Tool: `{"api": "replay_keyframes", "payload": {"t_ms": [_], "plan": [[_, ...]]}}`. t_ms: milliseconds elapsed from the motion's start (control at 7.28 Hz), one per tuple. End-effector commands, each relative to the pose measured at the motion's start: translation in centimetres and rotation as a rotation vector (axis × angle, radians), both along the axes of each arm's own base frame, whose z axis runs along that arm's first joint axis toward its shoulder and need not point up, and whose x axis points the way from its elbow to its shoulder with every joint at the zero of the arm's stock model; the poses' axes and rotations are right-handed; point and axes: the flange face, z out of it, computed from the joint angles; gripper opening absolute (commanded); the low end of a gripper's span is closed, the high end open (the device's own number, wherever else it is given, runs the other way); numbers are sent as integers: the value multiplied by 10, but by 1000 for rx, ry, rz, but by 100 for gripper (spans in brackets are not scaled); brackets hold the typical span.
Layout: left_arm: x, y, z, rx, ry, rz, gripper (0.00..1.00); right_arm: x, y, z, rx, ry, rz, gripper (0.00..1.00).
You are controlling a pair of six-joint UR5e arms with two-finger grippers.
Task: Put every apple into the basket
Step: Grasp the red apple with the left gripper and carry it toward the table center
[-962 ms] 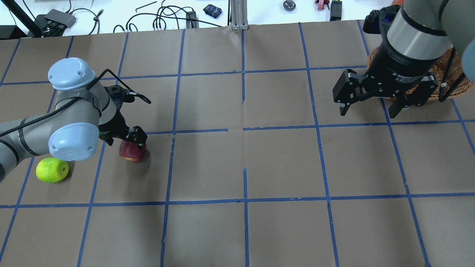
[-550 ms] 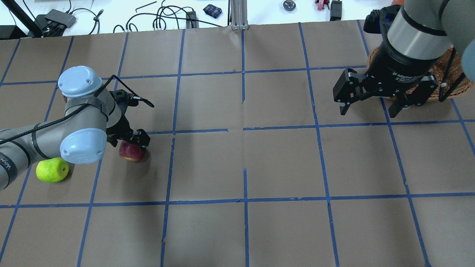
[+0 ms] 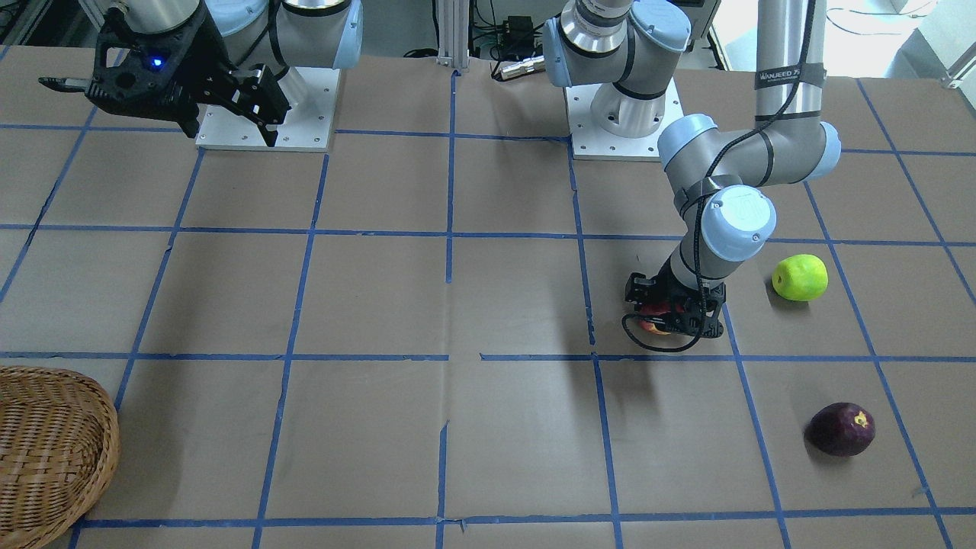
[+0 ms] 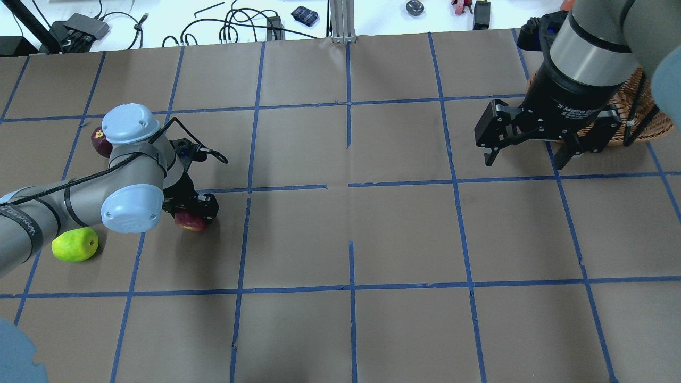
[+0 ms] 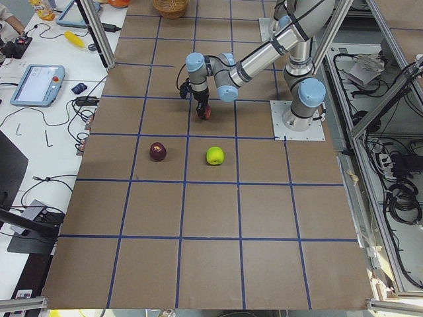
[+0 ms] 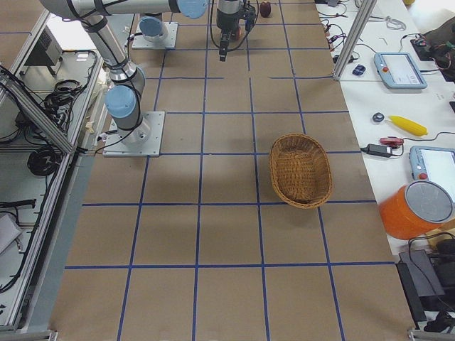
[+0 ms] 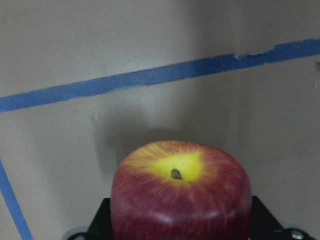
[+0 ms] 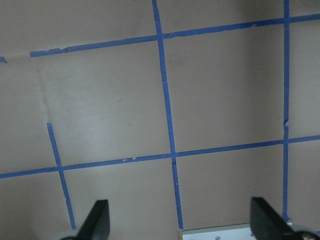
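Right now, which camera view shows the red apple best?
The left wrist-mounted view. The red apple fills the lower frame, with its yellow patch sharp and unobstructed. The overhead and front-facing views show only slivers of it beneath the left gripper. Exterior left shows a tiny red speck, and the right wrist view shows none of it.

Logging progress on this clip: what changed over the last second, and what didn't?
The left gripper has come down further over the red apple, and its arm has shifted toward the table's middle, uncovering the purple apple. Whether it has closed, I cannot tell. The red apple, green apple, basket and open right gripper stayed put.
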Motion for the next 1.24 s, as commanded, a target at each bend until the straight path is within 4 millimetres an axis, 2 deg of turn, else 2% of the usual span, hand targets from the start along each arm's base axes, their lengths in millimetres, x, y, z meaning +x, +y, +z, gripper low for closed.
{"api": "replay_keyframes", "payload": {"t_ms": [0, 137, 275, 412, 550, 687, 825, 962, 1100], "plan": [[-17, -4, 18, -46, 10, 75, 0, 0, -1, -1, 0, 1, -1, 100], [-55, -8, 28, -78, 136, 217, 0, 0, -2, -2, 1, 1, -1, 100], [-107, -12, 33, -80, 173, 302, 0, 0, -6, 1, -34, 0, 2, 100], [-173, -12, 50, -94, 208, 396, 0, 0, -9, -2, -37, 1, 6, 100], [-230, -12, 58, -89, 228, 480, 0, 0, -14, -8, -23, 7, 8, 100], [-267, -12, 44, -43, 266, 503, 0, -1, -15, -8, -23, 14, 15, 100], [-288, -20, 33, -5, 317, 526, 0, -1, -16, -9, -22, 10, 12, 100], [-300, -26, 26, -21, 321, 544, 98, -1, -19, -12, -19, 8, 1, 100], [-303, -26, 18, -10, 318, 541, 100, -2, -20, -13, -20, 14, 1, 100]]}}
